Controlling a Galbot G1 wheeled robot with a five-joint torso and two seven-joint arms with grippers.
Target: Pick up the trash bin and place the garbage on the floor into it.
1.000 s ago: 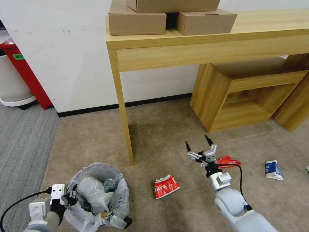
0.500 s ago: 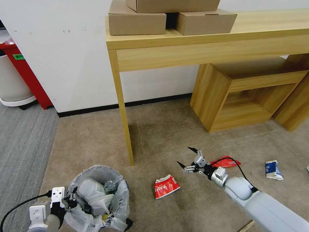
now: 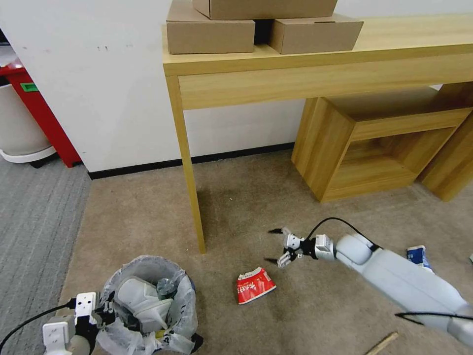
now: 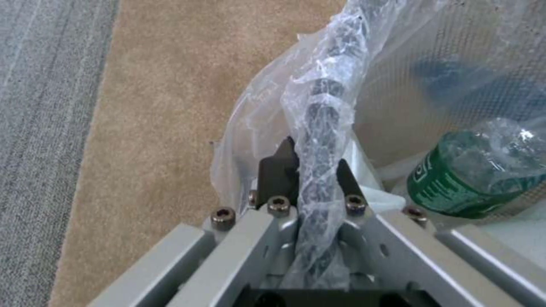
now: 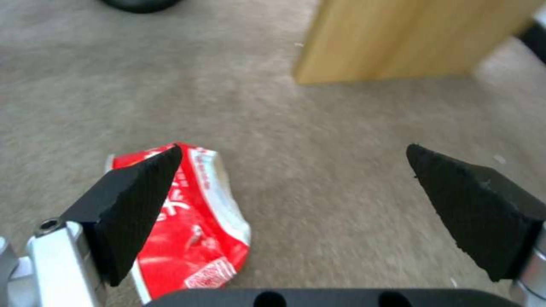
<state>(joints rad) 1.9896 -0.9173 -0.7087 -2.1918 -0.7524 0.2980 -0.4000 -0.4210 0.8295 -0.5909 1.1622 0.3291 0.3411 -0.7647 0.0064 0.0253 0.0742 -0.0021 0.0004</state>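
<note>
The left gripper (image 4: pixel 310 170) is clamped on the bagged rim of the trash bin (image 3: pixel 148 301), holding it at about 7 o'clock in the head view, likely so litter can drop straight in. A bottle (image 4: pixel 472 170) and a slipper (image 3: pixel 140 301) lie inside. The right gripper (image 3: pixel 275 245), spread wide, hangs just above the crushed cup (image 3: pixel 254 285) on the floor at 6 o'clock, apparently lining up a grab.

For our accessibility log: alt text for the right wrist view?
The open right gripper hovers above beige carpet, one black fingertip overlapping a crushed red-and-white cup lying on the floor. A wooden table leg stands beyond.
</note>
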